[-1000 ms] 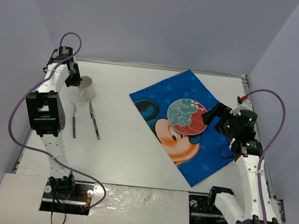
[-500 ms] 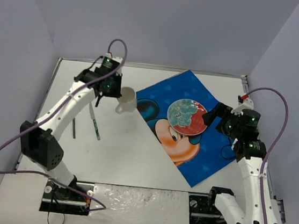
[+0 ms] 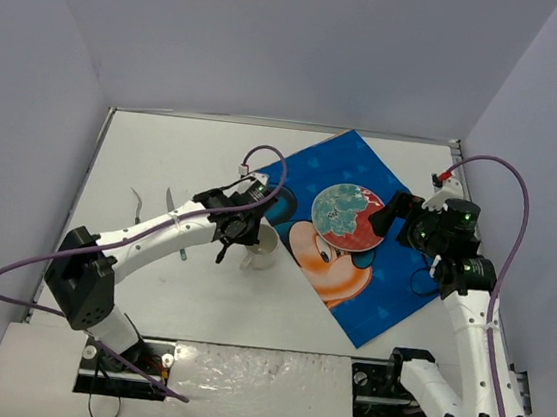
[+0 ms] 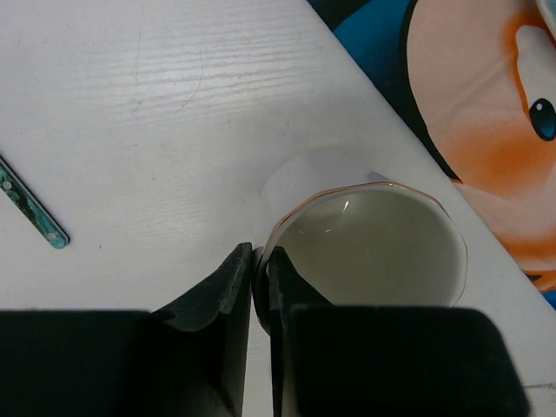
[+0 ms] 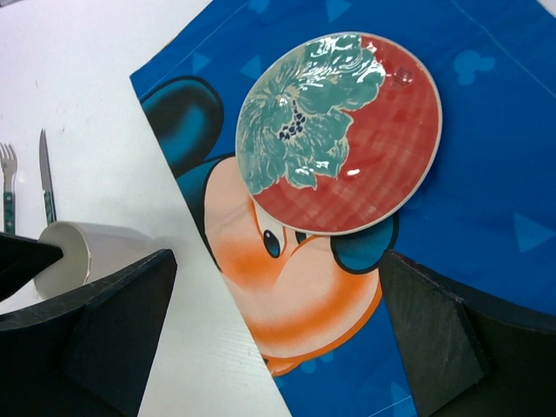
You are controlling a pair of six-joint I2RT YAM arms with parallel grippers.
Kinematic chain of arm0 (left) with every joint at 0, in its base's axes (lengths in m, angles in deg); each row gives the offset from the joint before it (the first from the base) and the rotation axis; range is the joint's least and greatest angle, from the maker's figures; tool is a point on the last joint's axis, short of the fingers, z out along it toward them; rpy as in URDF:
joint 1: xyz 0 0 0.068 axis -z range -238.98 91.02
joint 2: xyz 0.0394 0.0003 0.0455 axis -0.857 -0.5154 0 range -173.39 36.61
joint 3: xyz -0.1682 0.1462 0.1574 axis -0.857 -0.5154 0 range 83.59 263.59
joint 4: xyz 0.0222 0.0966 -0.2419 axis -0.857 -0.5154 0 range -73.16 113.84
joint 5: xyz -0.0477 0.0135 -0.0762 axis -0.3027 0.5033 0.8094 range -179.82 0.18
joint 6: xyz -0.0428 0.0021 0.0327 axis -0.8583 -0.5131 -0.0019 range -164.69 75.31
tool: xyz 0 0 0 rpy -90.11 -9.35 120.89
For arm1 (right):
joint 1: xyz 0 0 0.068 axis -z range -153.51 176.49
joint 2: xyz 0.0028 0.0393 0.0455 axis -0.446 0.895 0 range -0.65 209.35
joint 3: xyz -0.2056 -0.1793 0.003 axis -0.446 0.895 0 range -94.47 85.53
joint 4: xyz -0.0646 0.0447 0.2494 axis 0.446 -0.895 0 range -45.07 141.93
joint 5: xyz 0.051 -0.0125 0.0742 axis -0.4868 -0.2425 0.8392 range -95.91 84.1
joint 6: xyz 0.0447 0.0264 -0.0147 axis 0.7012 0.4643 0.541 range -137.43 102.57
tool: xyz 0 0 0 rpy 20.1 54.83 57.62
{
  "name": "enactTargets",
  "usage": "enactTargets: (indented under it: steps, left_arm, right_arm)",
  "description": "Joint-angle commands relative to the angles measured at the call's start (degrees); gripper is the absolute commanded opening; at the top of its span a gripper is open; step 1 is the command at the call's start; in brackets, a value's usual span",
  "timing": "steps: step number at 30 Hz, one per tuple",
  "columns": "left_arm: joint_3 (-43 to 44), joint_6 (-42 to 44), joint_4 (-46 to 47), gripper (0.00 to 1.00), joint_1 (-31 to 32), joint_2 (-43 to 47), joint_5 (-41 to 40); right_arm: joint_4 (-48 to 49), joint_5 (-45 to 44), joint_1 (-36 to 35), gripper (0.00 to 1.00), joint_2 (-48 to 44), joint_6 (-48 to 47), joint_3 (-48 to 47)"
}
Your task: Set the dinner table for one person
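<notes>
My left gripper is shut on the rim of a white cup, one finger inside and one outside. The cup hangs tilted low over the white dinner table, at the left edge of the blue cartoon-mouse placemat. A red plate with a green flower lies on the placemat. My right gripper hovers open by the plate's right side, with nothing between its fingers. In the right wrist view the plate and the cup both show, ahead of that gripper.
A fork and a knife lie side by side at the table's left, partly behind my left arm. The knife's green handle shows in the left wrist view. Lavender walls enclose the table.
</notes>
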Motion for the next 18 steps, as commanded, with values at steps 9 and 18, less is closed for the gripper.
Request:
enactTargets:
  steps: [9, 18]
  left_arm:
    - [-7.4, -13.4, 13.1, 0.01, 2.7, 3.9, -7.9]
    - [-9.2, -15.0, 11.3, 0.59, 2.7, 7.2, -9.3]
  right_arm:
    - [-0.3, -1.3, -5.3, 1.0, 3.0, -1.8, -3.9]
    - [-0.6, -7.8, -15.7, 1.0, 7.0, -0.1, -4.9]
